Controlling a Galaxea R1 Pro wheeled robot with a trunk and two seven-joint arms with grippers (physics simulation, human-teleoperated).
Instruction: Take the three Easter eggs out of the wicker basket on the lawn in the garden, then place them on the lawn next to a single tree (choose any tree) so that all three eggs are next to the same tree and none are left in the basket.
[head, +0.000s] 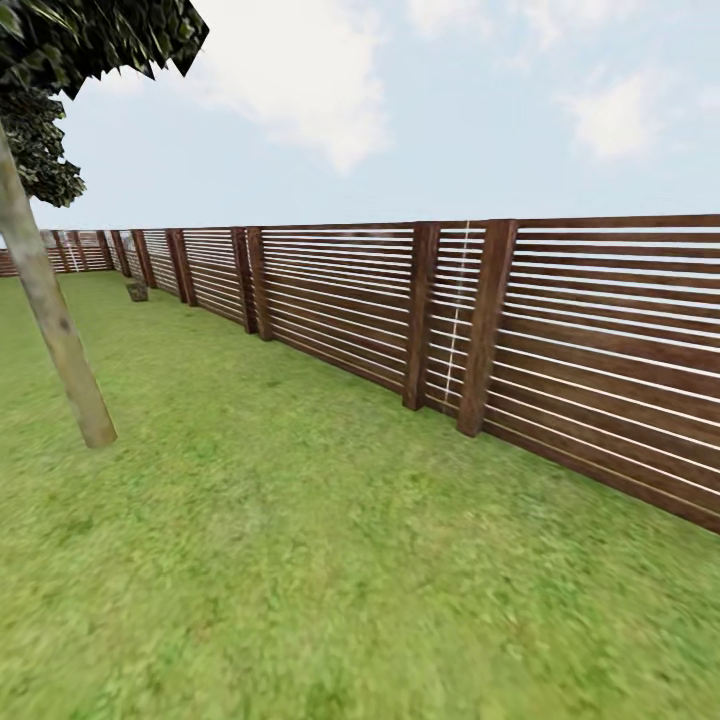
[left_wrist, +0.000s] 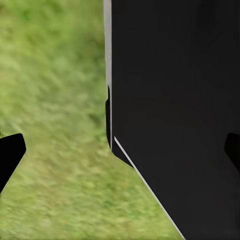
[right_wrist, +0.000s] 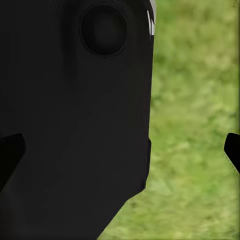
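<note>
The lawn (head: 300, 560) spreads wide and green ahead of me in the garden. A tree (head: 55, 330) with a pale grey-brown trunk and dark leaves stands on the grass at the left. The Easter eggs and the wicker basket are out of view. In the left wrist view my left gripper (left_wrist: 122, 150) is open, its dark fingertips (left_wrist: 11, 152) far apart with nothing between them, over grass and the robot's black body. My right gripper (right_wrist: 121, 150) is open too, and nothing is held between its fingertips (right_wrist: 232, 150).
A brown slatted wooden fence (head: 420, 310) runs from the right foreground back to the far left. A small grey-brown object (head: 137, 291) sits by the fence far off, too small to identify. The robot's black body (left_wrist: 175, 100) is close beside both grippers.
</note>
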